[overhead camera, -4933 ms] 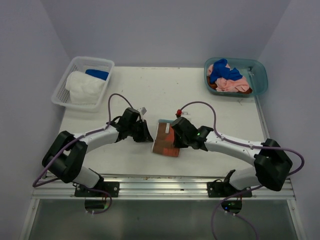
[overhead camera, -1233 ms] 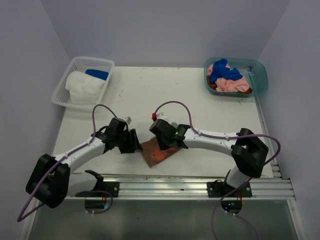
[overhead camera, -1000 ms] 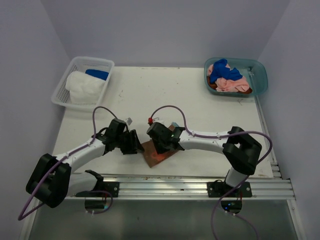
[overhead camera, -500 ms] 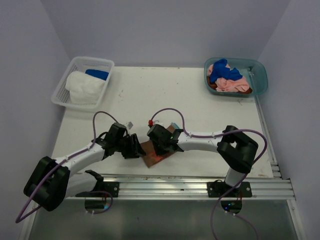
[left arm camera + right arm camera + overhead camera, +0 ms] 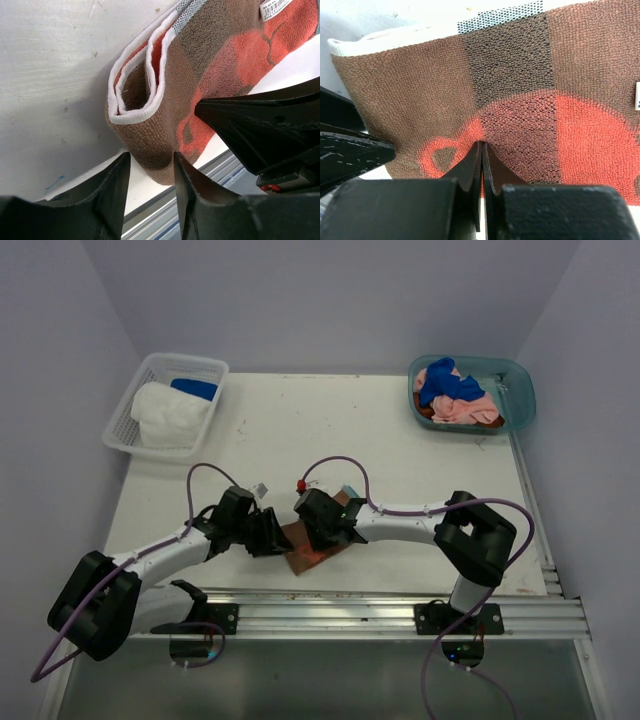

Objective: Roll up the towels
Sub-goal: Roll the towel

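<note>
A brown towel (image 5: 318,543) with an orange-red pattern lies folded near the table's front edge. In the left wrist view (image 5: 200,85) its layered, white-edged end faces me. My left gripper (image 5: 274,536) is open, and its jaws (image 5: 150,175) stand either side of the towel's near corner without gripping it. My right gripper (image 5: 322,533) is shut, with its tips (image 5: 482,146) pressed down on top of the towel (image 5: 520,80). Other towels lie in the teal tub: blue (image 5: 445,382) and pink (image 5: 465,408). A white towel (image 5: 170,415) and a blue one (image 5: 193,388) lie in the basket.
The white mesh basket (image 5: 185,360) stands at the back left and the teal tub (image 5: 520,400) at the back right. A metal rail (image 5: 350,605) runs along the front edge, just below the towel. The two grippers are close together over the towel.
Since the earliest frame both arms have come nearer and leftward, and the brown towel has been dragged towards the front edge and turned. In the last half second almost nothing moved.
</note>
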Robot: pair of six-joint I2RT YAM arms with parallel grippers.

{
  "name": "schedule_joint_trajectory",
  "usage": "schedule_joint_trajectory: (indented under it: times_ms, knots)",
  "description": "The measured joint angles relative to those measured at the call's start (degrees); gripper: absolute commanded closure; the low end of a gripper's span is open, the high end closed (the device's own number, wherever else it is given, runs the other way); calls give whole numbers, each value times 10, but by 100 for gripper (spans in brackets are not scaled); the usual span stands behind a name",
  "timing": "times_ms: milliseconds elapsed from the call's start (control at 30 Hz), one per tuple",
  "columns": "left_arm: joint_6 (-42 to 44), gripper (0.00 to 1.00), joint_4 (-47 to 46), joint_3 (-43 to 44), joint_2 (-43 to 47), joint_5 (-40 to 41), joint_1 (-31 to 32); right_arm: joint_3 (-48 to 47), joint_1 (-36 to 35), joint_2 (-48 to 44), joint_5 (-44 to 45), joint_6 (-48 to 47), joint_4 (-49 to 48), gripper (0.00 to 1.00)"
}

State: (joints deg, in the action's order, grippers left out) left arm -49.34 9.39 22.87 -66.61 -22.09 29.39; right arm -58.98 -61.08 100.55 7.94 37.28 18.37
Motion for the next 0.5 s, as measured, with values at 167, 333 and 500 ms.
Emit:
schedule_joint_trajectory:
  times_ms: [167,333,500]
  knots:
    - [-13,80,-8,0,-7,5,14,0,0,0,0,1,0,100]
    - [-26,92,-11,2,-4,20,23,2,0,0,0,2,-2,100]
    - [-26,96,-9,24,-2,24,24,5,0,-1,0,4,-11,100]
